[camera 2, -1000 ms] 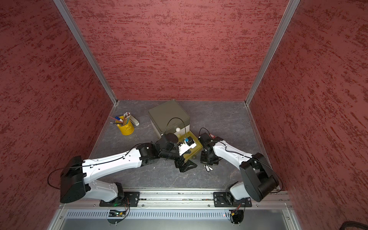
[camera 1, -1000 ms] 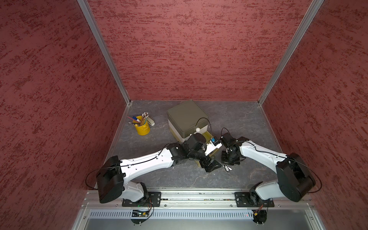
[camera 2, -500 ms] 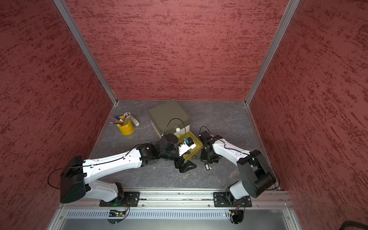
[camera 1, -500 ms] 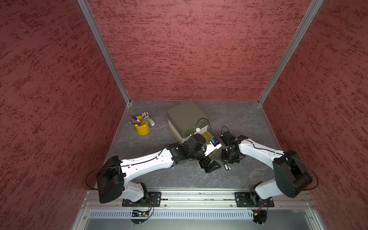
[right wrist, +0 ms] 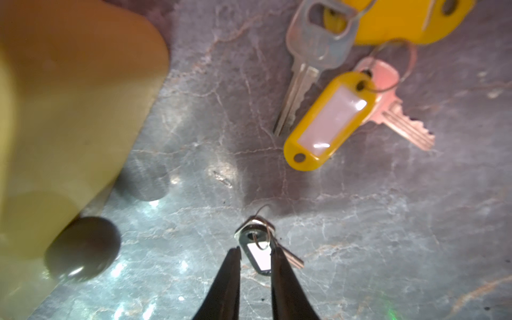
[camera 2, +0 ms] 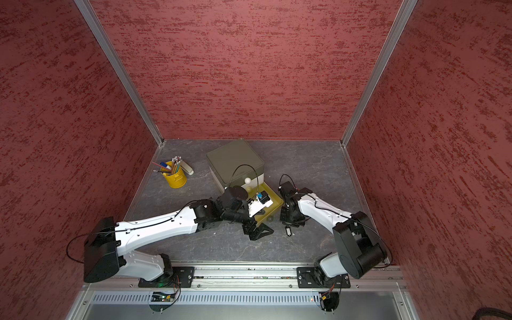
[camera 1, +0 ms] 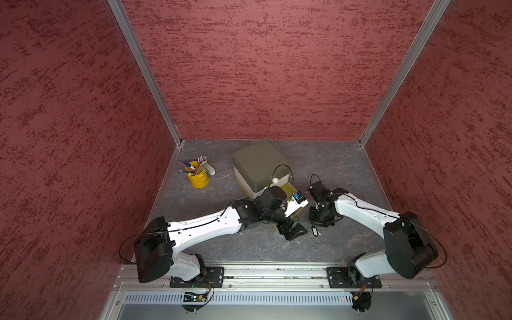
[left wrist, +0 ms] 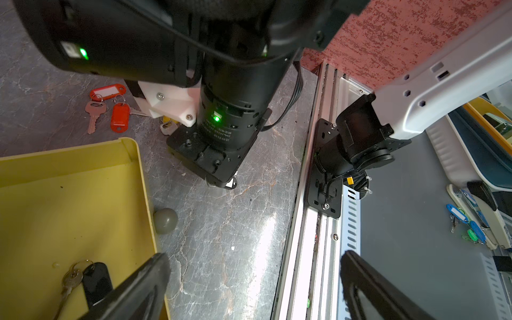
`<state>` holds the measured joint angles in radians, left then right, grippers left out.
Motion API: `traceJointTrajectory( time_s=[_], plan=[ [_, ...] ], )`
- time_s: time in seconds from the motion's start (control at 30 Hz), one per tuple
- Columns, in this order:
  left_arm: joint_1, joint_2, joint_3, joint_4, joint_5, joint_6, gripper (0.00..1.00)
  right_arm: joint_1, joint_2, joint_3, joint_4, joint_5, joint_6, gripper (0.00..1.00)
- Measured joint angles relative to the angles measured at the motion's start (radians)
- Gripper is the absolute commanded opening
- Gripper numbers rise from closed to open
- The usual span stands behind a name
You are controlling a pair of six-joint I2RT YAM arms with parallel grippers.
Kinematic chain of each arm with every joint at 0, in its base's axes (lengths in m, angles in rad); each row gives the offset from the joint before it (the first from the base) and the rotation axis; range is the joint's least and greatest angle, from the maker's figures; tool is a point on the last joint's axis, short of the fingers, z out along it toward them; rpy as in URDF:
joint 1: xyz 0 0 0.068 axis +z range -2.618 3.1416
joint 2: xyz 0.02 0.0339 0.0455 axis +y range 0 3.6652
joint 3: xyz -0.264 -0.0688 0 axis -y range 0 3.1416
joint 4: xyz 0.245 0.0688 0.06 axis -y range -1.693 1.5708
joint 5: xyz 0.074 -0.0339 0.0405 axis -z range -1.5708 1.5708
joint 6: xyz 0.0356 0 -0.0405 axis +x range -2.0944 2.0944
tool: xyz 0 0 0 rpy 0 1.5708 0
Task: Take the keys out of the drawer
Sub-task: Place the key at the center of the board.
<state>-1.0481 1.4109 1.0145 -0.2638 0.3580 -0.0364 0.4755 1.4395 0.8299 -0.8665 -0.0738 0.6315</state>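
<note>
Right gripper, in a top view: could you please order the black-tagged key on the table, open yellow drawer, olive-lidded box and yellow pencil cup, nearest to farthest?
1. Black-tagged metal key on the table, just under the right gripper.
2. Open yellow plastic drawer, alongside, towards the left arm.
3. Square olive-lidded box, behind the drawer.
4. Round yellow pencil cup, far across the table.

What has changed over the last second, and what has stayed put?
The right claw has begun to open, letting go of the black-tagged key on the table. The left arm, yellow drawer and pencil cup stayed put.
</note>
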Motion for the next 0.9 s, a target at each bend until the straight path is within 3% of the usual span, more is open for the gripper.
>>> traceJointTrajectory(
  time_s=[0.57, 0.7, 0.9],
  plan=[
    [0.018, -0.030, 0.041, -0.036, -0.072, -0.001, 1.00, -0.001, -0.195, 0.132, -0.166, 0.015, 0.007, 0.32],
    [0.080, -0.057, 0.121, -0.104, -0.105, -0.021, 1.00, -0.002, -0.201, 0.222, -0.189, -0.007, 0.000, 0.34],
    [0.263, -0.126, 0.196, -0.186, -0.114, -0.110, 1.00, -0.002, -0.160, 0.326, -0.157, -0.109, -0.011, 0.36]
  ],
)
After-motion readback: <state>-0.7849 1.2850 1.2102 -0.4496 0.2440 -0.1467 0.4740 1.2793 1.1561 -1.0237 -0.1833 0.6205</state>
